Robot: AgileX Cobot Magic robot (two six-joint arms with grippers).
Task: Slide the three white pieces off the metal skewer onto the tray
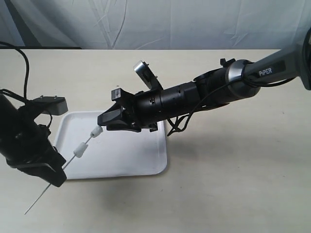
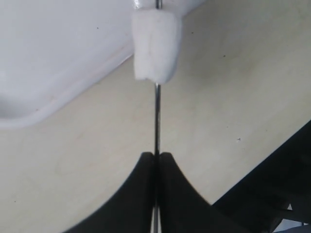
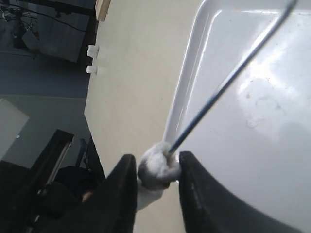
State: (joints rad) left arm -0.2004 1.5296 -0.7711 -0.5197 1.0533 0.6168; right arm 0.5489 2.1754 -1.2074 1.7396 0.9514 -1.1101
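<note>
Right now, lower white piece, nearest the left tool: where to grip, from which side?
Pinch the lower white piece across its curved sides, fingers straddling the metal skewer, coming from over the tray. The rod runs through its ends, and the left tool clamps the rod below it.

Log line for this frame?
left gripper: shut on metal skewer | right gripper: pinching end white piece near tray rim | second white piece: on skewer

Left gripper (image 2: 156, 156) fingers pressed together; right gripper (image 3: 154, 170) fingers pinching, arm stretched across.
</note>
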